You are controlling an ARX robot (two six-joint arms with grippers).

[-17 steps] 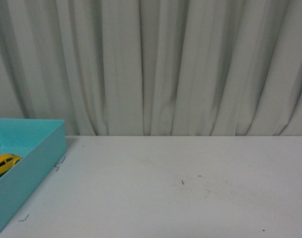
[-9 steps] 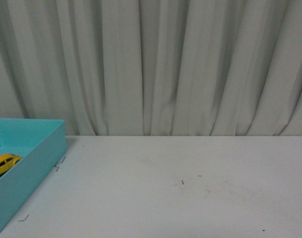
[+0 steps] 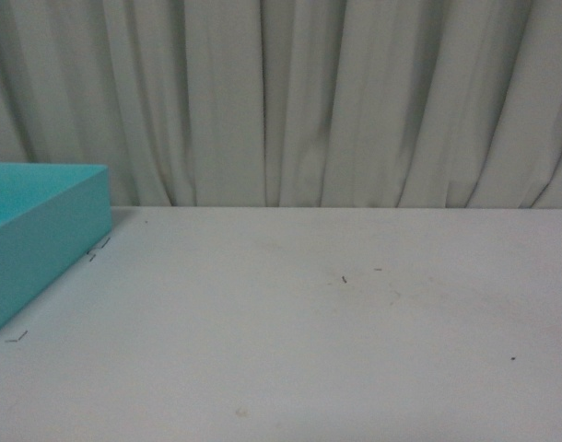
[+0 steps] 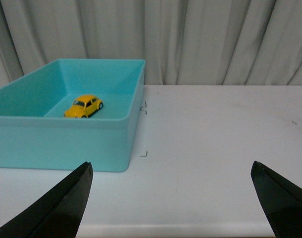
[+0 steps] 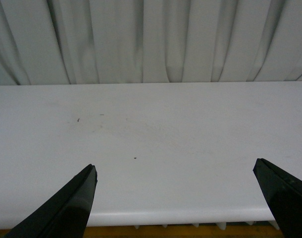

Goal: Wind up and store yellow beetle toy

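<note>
In the front view we see the white surface [image 3: 309, 322] running back to a pale curtain [image 3: 290, 101], with only a corner of the teal bin [image 3: 41, 230] at the far left; neither arm shows here, and of the toy we make out at most a faint yellow fleck at the frame edge, too small to be sure of. In the left wrist view the yellow beetle toy [image 4: 83, 105] sits on its wheels on the floor of the bin, towards the back, clear of the walls, while the left tool [image 4: 171, 198] hangs in front of the bin with its two dark fingers spread wide and nothing between them. We judge the toy light, rigid and glossy, so its rounded roof and bonnet would likely slip under a pinch; the flatter flanks across the doors, between the wheels, look to us the safest place to close on, and the wheels mean it may roll if nudged. In the right wrist view the right tool [image 5: 176, 198] is likewise spread and empty over bare surface, well apart from bin and toy.
</note>
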